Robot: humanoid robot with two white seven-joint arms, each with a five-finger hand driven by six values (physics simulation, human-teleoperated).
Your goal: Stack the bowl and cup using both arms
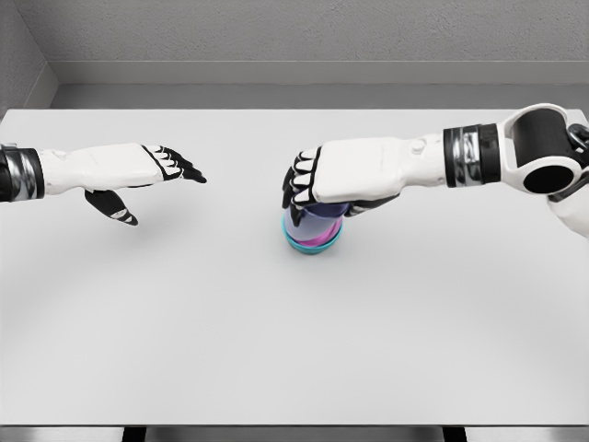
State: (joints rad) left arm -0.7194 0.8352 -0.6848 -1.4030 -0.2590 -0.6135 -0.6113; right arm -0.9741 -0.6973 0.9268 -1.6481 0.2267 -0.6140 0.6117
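Observation:
A teal bowl [311, 243] with a pink inside sits on the white table [276, 341] near its middle. A bluish-purple cup [317, 220] stands inside the bowl, its upper part hidden by my right hand [306, 189]. That hand reaches in from the right and its fingers curl around the cup from above. My left hand [158, 184] hovers over the table's left side, well apart from the bowl, with fingers stretched out and thumb hanging down, holding nothing.
The table's far edge [294, 110] stands a little short of a grey wall. The near edge [294, 425] runs along the bottom of the view.

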